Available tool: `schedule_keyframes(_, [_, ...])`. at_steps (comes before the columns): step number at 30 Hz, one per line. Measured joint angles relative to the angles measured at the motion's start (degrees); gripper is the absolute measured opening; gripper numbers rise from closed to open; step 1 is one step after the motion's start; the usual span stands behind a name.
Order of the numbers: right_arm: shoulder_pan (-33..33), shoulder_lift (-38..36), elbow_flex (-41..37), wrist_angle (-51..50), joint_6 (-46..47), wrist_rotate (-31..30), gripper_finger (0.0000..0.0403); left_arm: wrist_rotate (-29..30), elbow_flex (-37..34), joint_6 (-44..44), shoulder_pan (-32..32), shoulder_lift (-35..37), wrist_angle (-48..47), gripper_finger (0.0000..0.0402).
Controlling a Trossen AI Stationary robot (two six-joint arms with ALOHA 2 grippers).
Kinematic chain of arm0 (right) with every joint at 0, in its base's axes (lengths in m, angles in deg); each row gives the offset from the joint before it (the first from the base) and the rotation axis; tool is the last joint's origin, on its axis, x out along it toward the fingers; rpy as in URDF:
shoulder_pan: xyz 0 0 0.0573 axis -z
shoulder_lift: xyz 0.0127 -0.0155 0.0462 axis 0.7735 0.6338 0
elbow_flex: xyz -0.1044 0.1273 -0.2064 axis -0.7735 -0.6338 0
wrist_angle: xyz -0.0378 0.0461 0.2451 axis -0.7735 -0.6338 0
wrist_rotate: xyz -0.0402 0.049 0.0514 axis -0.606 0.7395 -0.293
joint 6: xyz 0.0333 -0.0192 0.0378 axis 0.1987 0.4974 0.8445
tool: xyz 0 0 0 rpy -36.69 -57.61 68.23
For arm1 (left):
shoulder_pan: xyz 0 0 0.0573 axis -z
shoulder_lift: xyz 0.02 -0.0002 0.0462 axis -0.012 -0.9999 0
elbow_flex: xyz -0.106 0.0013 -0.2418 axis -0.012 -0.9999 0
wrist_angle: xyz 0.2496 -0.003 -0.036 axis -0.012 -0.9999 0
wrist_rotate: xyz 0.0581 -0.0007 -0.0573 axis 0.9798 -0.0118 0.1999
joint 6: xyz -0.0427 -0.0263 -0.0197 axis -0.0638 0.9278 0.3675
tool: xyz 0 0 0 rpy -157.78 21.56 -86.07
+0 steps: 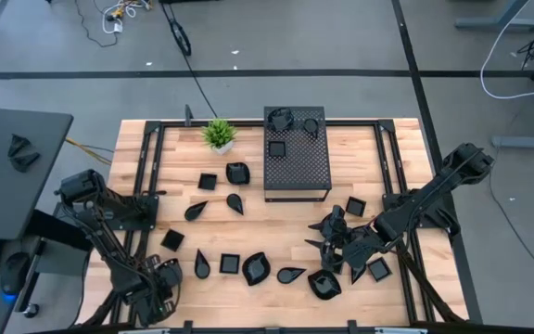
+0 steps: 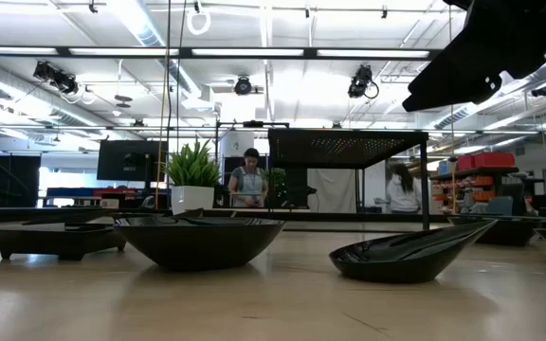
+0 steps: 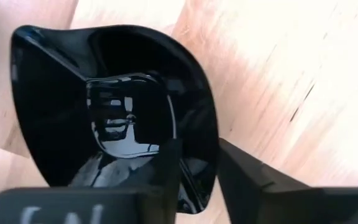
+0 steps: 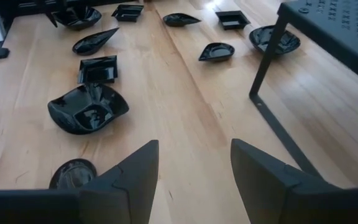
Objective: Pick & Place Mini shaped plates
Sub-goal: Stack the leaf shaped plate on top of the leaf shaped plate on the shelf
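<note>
Many small glossy black mini plates, square, teardrop and leaf-shaped, lie flat on the wooden table (image 1: 276, 209), and a few more rest on top of the black perforated box (image 1: 297, 153). My left gripper (image 1: 162, 278) is at the table's near left corner, closing on a leaf-shaped mini plate (image 3: 110, 106). My right gripper (image 4: 194, 146) hovers open over bare wood among the near right plates (image 1: 324, 283) and touches nothing. A leaf-shaped plate (image 4: 89, 109) and a square one (image 4: 97, 68) lie ahead of it. My left gripper is closing on the mini plate's raised rim (image 3: 199, 168). One finger (image 3: 166, 171) is inside the bowl and the other (image 3: 247, 180) is outside the wall. The plate is tipped with its hollow toward the wrist camera. Whether it is off the table, I cannot tell.
The perforated box stands on thin legs (image 4: 266, 56) at the far middle, and a green potted plant (image 1: 219, 134) stands to its left. Plates crowd the near half of the table (image 2: 202, 242). A dark metal frame (image 1: 146, 199) runs along both sides. People stand in the room behind.
</note>
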Motion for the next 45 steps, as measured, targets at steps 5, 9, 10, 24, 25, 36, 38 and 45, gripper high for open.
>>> schedule_keyframes(5, [0.0,0.0,0.0,0.0,-0.1,-0.9,0.0204,0.0,0.0,0.0,-0.1,0.2,0.6,0.0027])
schedule_keyframes(9, [0.0,0.0,0.0,0.0,-0.2,-0.9,0.0204,0.0,1.6,-0.1,-0.6,0.1,-0.7,0.0007])
schedule_keyframes(10, [0.0,0.0,0.0,0.0,-0.2,-0.9,0.0204,0.0,2.3,-0.4,-0.8,0.1,-1.8,0.0008])
schedule_keyframes(24, [0.0,0.0,0.0,0.0,-1.0,-1.9,0.0204,8.7,20.3,-9.0,-5.7,0.1,-25.5,0.001])
schedule_keyframes(25, [0.0,0.0,0.0,0.0,-1.0,-1.9,0.0204,9.2,21.9,-9.8,-6.4,0.1,-26.9,0.0011])
schedule_keyframes(36, [0.0,0.0,0.0,0.0,-1.0,-2.0,0.0204,14.7,39.6,-30.3,-22.3,0.1,-37.3,0.0004])
schedule_keyframes(38, [0.0,0.0,0.0,0.0,-0.8,-2.0,0.0204,17.0,43.0,-37.5,-26.9,0.1,-37.2,0.0004])
schedule_keyframes(45, [0.0,0.0,0.0,2.3,-0.1,-2.0,0.0204,23.4,51.8,-70.6,-44.0,0.1,-28.2,0.0003])
